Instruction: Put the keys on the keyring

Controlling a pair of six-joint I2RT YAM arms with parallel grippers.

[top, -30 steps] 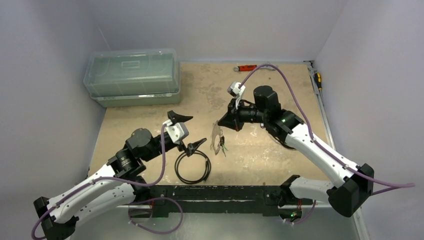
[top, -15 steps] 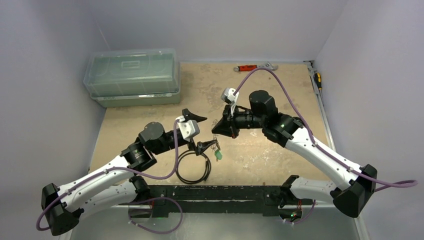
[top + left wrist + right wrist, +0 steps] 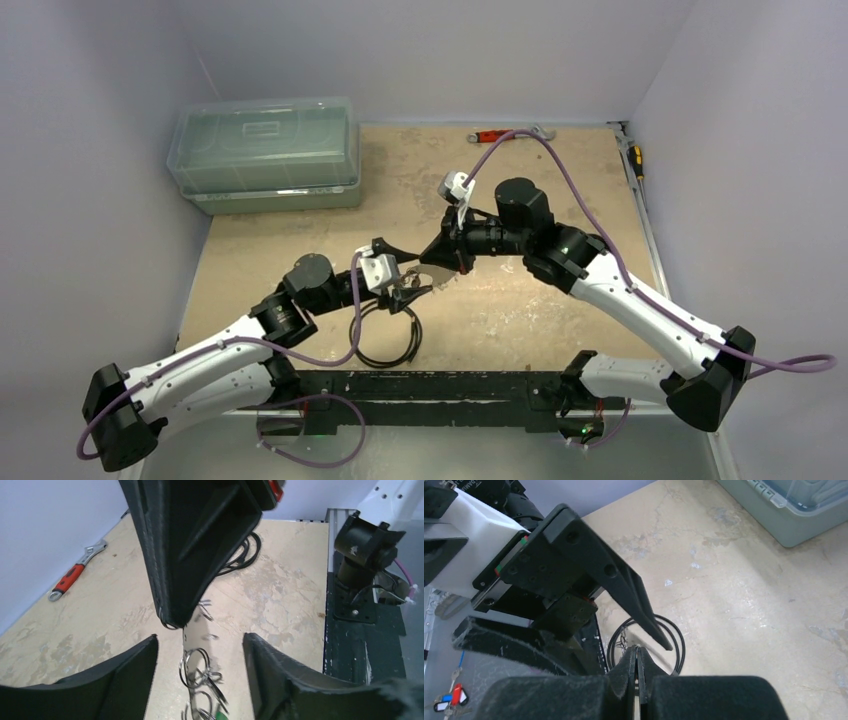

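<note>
My right gripper point(image 3: 438, 262) is shut on the top of the keyring point(image 3: 184, 636), a thin silvery loop hanging edge-on from its black fingertips point(image 3: 172, 620). Below it dangle small rings and silvery keys point(image 3: 200, 672), with a green piece point(image 3: 218, 714) at the bottom edge. My left gripper point(image 3: 200, 642) is open, one finger on each side of the hanging bunch, touching nothing. In the right wrist view the shut right gripper point(image 3: 636, 652) pinches a thin metal edge, and a left finger point(image 3: 624, 590) crosses just above it. From above, both grippers meet mid-table, the left gripper point(image 3: 420, 273) beside the keyring point(image 3: 441, 278).
A black cable coil point(image 3: 385, 335) lies on the table under the left gripper. A lidded clear plastic box point(image 3: 265, 150) stands at the back left. A red-handled wrench point(image 3: 492, 135) lies at the far edge, and a screwdriver point(image 3: 637, 160) by the right wall.
The left arm has moved slightly right and back beside the right gripper, and its jaws have narrowed around the hanging keys. The right gripper has shifted slightly left with the keyring.
</note>
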